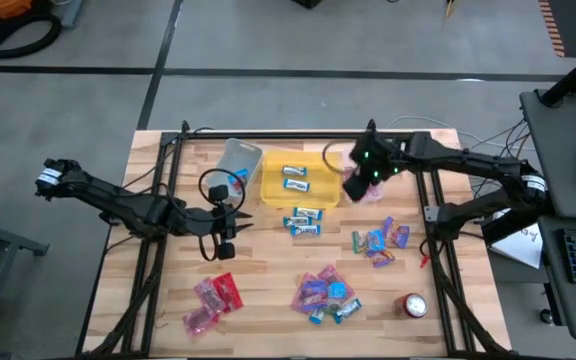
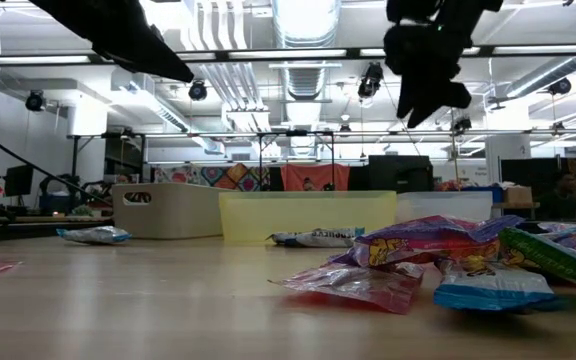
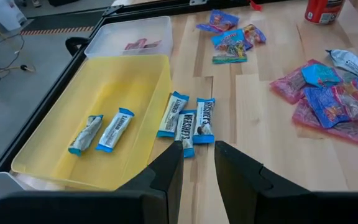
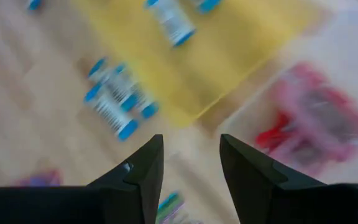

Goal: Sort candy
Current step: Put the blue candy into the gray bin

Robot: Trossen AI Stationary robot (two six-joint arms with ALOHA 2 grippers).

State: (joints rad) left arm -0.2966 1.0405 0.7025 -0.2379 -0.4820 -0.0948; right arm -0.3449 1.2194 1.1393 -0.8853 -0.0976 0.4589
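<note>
The candy lies in groups on the wooden table. Two blue-and-white pieces (image 1: 295, 177) lie in the yellow tray (image 1: 268, 190), and three more (image 3: 188, 118) lie on the table just beside it. Red-pink pieces (image 4: 316, 124) lie in a clear bin right of the tray. My left gripper (image 3: 197, 152) hangs open and empty above the table, near the three loose pieces. My right gripper (image 4: 191, 146) is open and empty, high over the tray's right edge and the clear bin; it also shows in the low view (image 2: 428, 95).
A grey bin (image 1: 238, 160) stands left of the tray. Mixed pieces (image 1: 380, 240) lie at the right, a pink and blue pile (image 1: 323, 292) near the front, red-pink pieces (image 1: 213, 298) at the front left. A red can (image 1: 412, 305) stands at the front right.
</note>
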